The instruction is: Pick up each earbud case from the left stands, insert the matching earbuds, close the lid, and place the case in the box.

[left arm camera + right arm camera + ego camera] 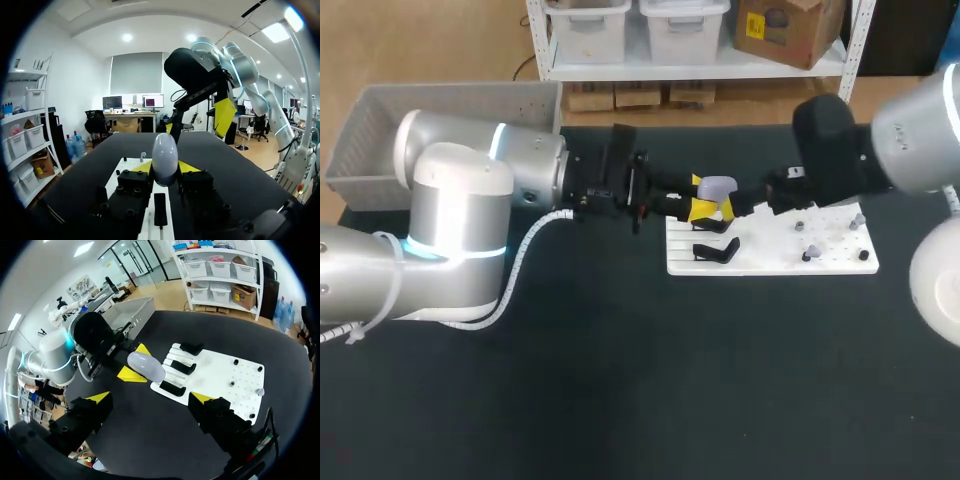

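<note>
A pale lavender, egg-shaped earbud case (717,187) (164,156) (146,366) hangs above the left end of the white board (770,262). My left gripper (707,198) (165,169) is shut on it, one yellow tip on each side. My right gripper (750,198) (150,397) stands wide open just right of the case and holds nothing. In the left wrist view it hangs ahead of and above the case. Black stands (716,250) (182,367) sit on the board's left part. Small earbuds (809,254) (259,391) rest on its pegged right part.
The grey box (450,110) (135,310) stands at the table's back left, behind my left arm. The white board (220,375) lies right of the middle. Dark tabletop (650,380) stretches in front of both arms.
</note>
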